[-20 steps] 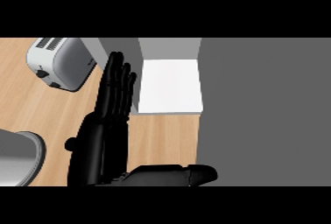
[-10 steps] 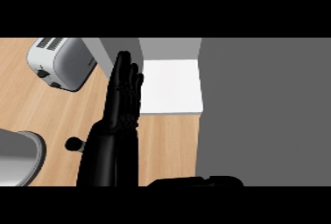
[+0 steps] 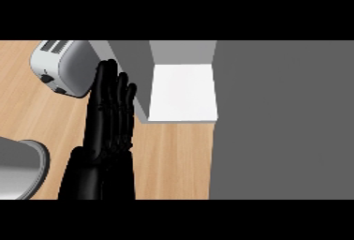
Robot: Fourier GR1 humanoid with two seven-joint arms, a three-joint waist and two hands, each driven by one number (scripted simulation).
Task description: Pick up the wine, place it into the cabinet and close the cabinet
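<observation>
No wine bottle shows in the head view. My left hand [image 3: 104,140] rises from the lower edge at centre left, open, with straight fingers pointing up the picture. Its fingertips [image 3: 109,65] lie between the toaster and the cabinet's grey left wall [image 3: 131,70]. The cabinet [image 3: 183,93] stands open just right of the hand, and the white floor inside it is bare. The hand holds nothing. My right hand is out of view.
A silver toaster [image 3: 63,65] stands at the upper left on the wooden counter [image 3: 173,159]. A round metal vessel [image 3: 21,168] is cut off by the left edge. A broad flat grey surface [image 3: 283,117] fills the right side beyond the counter's edge.
A black shape low in the view, right of my left hand, slid right and down and out of view. My left hand shifted slightly left, uncovering more of the cabinet's grey wall.
</observation>
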